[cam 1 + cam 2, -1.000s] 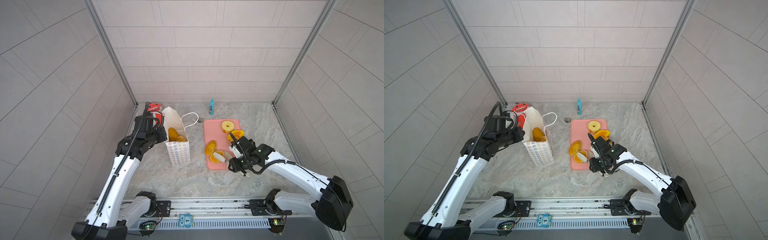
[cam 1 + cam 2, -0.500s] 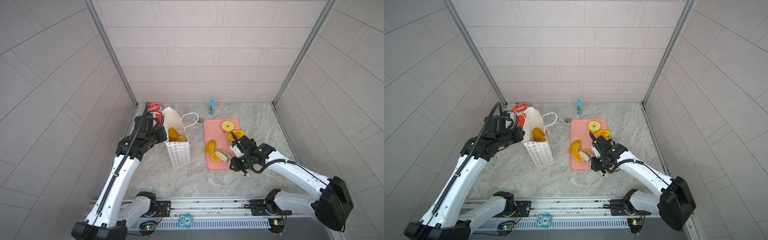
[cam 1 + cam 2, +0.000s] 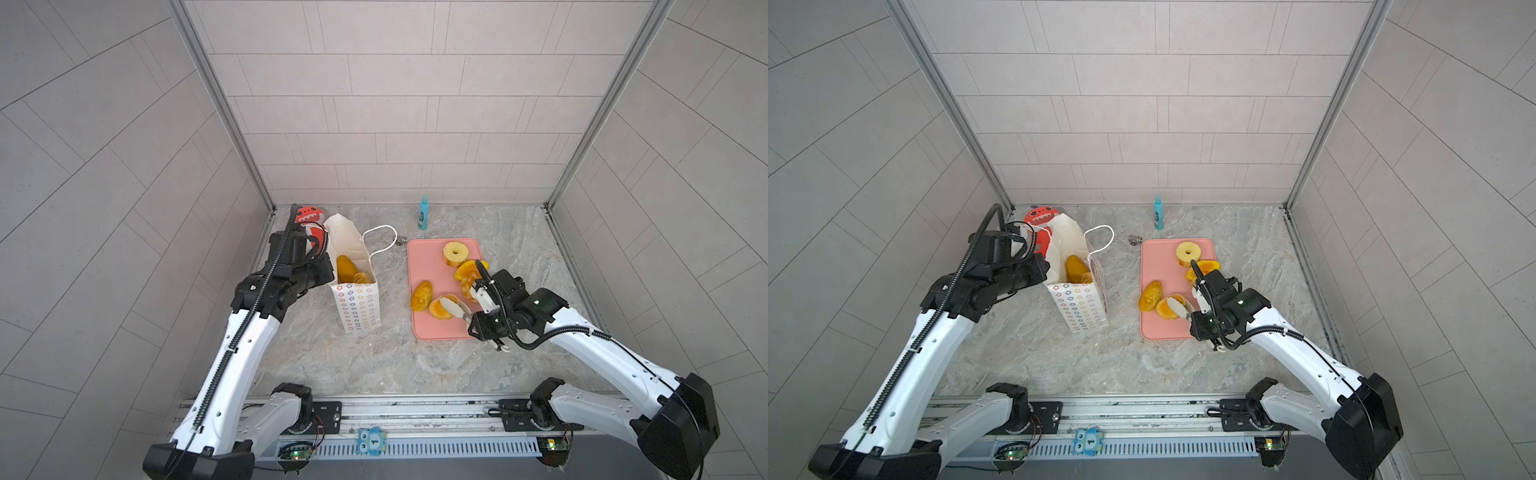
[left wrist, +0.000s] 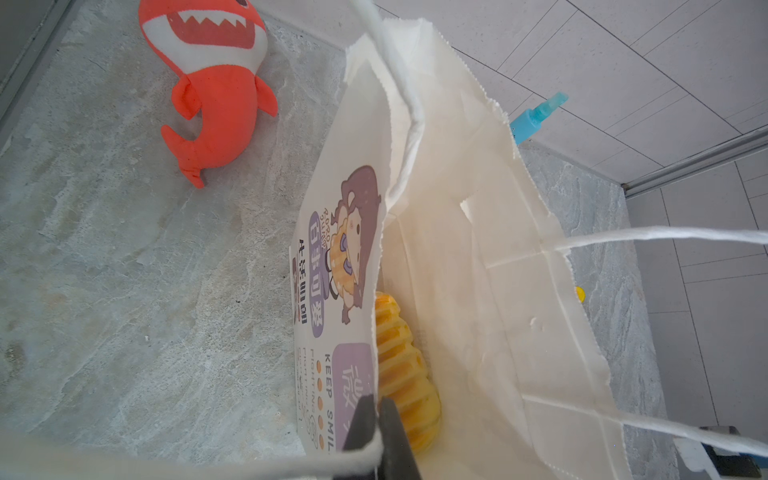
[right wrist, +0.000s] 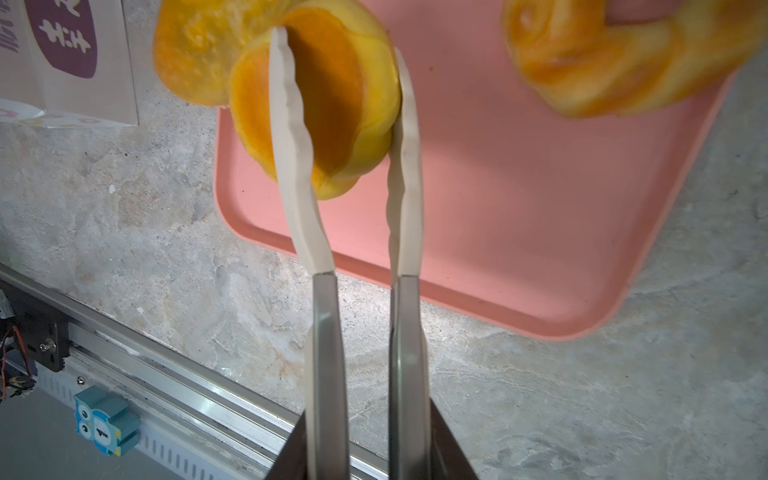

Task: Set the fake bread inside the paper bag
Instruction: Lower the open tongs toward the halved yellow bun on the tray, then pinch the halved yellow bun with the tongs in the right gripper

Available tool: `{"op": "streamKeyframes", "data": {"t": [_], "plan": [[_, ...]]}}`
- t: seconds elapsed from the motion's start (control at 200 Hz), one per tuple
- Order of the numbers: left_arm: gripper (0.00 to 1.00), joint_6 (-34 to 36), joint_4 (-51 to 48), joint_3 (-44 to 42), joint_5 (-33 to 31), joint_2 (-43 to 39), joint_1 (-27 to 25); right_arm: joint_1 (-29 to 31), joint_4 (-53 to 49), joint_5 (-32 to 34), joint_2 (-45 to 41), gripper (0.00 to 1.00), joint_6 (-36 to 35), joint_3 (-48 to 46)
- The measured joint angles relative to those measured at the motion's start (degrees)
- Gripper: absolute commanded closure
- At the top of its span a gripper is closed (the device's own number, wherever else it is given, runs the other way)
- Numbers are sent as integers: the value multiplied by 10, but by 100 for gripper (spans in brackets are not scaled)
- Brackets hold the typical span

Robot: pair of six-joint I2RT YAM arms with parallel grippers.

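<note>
The right jaws were clamped on a round bun (image 5: 336,104) on the pink tray (image 5: 519,187) (fingers (image 5: 295,124) pressing both sides). The left jaws were pinched shut on the rim of the paper bag (image 3: 358,305), which stood upright on the bench (image 3: 332,357) with a loaf (image 3: 345,268) inside.

Overhead stereo + wrist cams (close-up).

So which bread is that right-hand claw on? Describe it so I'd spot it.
On the pink tray right of the paper bag, look at the near end. It is the round bun between the fingers of the right gripper: dark orange top, pale rim, unlike the oval bread beside it.
</note>
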Motion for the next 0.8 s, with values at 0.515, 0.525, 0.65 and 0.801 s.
{"op": "streamKeyframes", "data": {"t": [0.515, 0.525, 0.65, 0.801], "plan": [[94, 0, 0, 0, 0, 0, 0, -49, -30, 7, -3, 67, -11, 64], [93, 0, 0, 0, 0, 0, 0, -50, -30, 7, -3, 67, -12, 66], [94, 0, 0, 0, 0, 0, 0, -62, -33, 9, -3, 67, -13, 86], [94, 0, 0, 0, 0, 0, 0, -72, -36, 11, -3, 67, -16, 114]]}}
